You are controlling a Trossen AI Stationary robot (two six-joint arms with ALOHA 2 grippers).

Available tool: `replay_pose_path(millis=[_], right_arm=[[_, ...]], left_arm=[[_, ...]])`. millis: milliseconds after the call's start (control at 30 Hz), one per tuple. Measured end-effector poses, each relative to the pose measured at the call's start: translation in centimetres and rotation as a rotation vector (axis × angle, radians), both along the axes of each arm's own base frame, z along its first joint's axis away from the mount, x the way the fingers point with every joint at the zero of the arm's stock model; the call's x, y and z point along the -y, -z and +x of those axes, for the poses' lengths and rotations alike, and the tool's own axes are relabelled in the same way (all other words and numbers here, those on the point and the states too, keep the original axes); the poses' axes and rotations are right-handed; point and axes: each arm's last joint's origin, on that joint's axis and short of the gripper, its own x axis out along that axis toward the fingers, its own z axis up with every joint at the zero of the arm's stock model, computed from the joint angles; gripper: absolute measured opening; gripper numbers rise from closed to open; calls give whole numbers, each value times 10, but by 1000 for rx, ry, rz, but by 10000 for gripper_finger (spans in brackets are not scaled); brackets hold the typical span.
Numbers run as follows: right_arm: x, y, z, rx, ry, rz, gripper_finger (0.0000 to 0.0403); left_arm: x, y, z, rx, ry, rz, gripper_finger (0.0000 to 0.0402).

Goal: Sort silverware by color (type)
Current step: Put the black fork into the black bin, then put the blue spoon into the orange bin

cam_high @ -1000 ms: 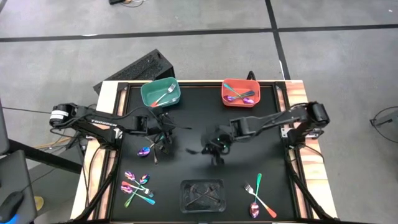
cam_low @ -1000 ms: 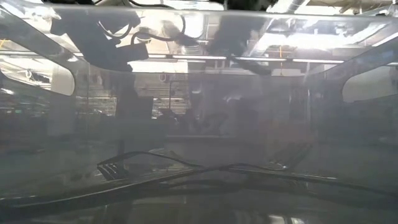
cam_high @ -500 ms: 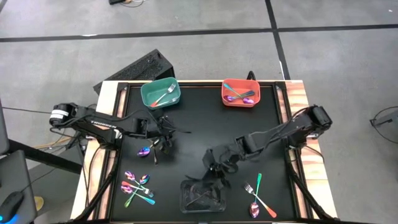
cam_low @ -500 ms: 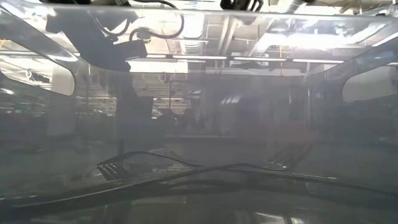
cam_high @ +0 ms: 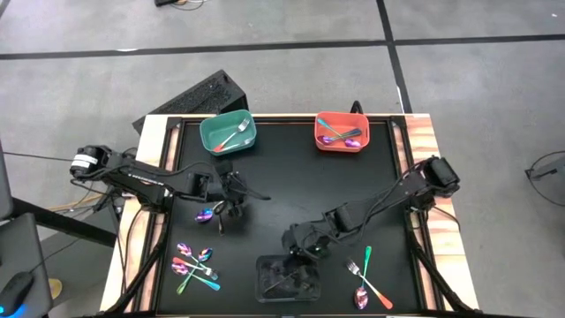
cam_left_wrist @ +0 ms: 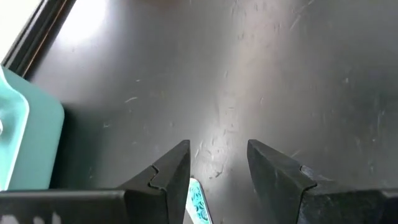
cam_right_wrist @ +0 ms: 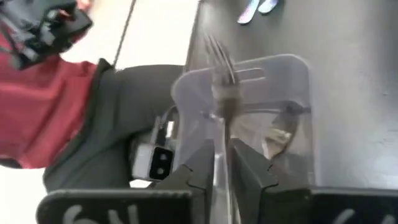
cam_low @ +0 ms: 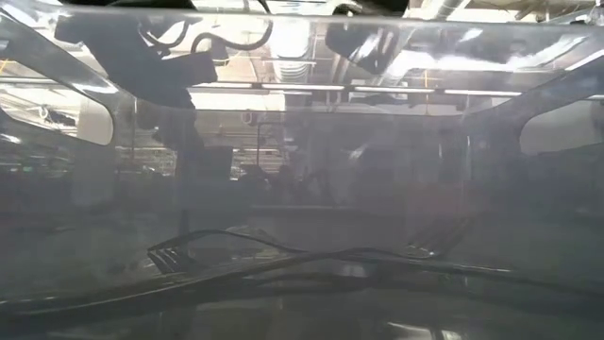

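Grey fork going over the clear tray (cam_high: 287, 276)

We are holding our right gripper (cam_right_wrist: 222, 163) narrowly parted around a grey fork (cam_right_wrist: 219, 68) above it; rainbow silverware (cam_high: 194, 265) lying beside; farther, our left gripper (cam_left_wrist: 217, 168) hovering open, empty.

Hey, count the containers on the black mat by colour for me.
teal bin: 1
red bin: 1
clear plastic tray: 1
Total: 3
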Motion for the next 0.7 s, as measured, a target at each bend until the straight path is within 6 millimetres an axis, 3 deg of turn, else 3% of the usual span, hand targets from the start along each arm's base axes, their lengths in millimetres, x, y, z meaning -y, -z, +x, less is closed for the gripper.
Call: replay_pose_path(millis=[333, 700], right_arm=[[10, -3, 2, 10, 47, -20, 119], [50, -11, 8, 41, 256, -162, 120]], left_arm=[[0, 2, -2, -21, -22, -10, 148], [-5, 9, -16, -152, -94, -35, 148]])
